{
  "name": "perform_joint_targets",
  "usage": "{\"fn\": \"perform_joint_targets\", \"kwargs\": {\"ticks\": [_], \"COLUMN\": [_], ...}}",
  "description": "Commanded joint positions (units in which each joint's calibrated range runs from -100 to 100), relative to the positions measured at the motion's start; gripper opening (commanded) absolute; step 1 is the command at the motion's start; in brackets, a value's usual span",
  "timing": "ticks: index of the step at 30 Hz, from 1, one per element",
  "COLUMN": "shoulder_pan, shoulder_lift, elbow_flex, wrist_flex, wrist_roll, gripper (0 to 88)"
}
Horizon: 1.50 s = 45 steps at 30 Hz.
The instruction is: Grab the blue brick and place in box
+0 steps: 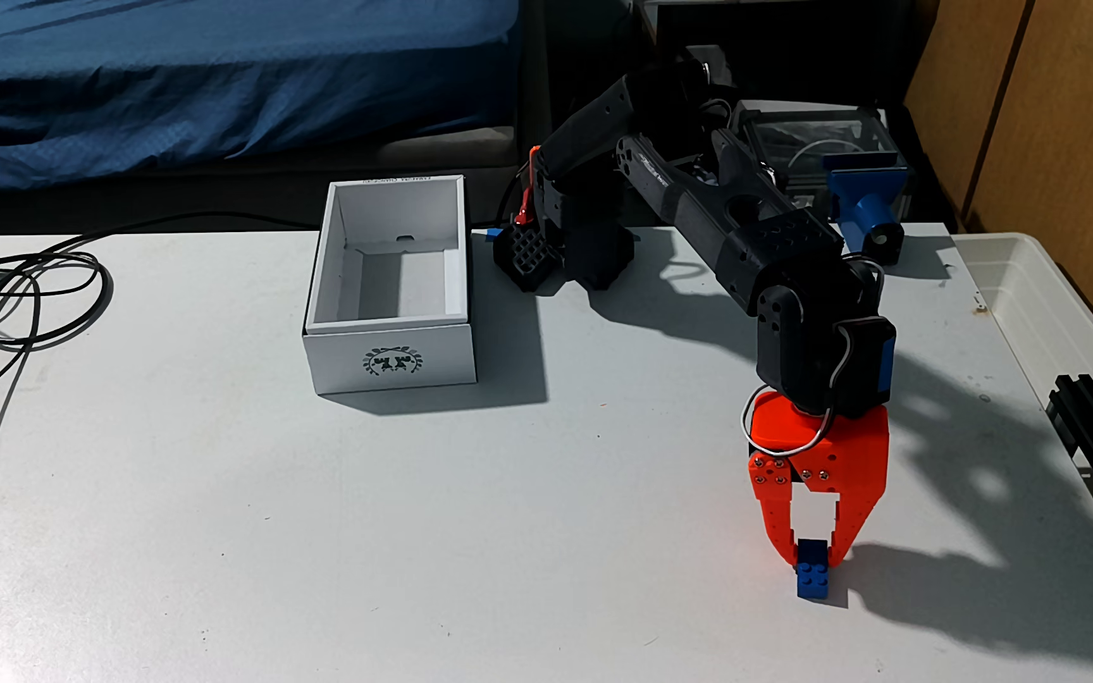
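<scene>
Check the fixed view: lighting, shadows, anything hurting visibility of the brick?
Fixed view: hard light from the left, arm's dark shadow falling right across the table; blue brick between the gripper fingertips is sharp and lit; box casts a shadow rightward; no glare.

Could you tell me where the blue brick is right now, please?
In the fixed view, the blue brick sits on the table's lower right, between the orange end effector's fingertips, far right of the box.
</scene>
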Motion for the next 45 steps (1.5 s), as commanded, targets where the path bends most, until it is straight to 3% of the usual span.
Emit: {"fn": "perform_joint_targets", "kwargs": {"ticks": [1,18,31,45], "shoulder_pan": [2.1,7.6,17.7,33.1], "shoulder_lift": [-0.4,-17.0,-37.2,-76.6], "elbow_flex": [0.5,0.3,8.4,50.6], "wrist_flex": [4.5,25.6,29.3,29.2], "wrist_roll": [0.4,2.4,14.1,27.3], "gripper": [0.7,0.7,0.7,0.7]}}
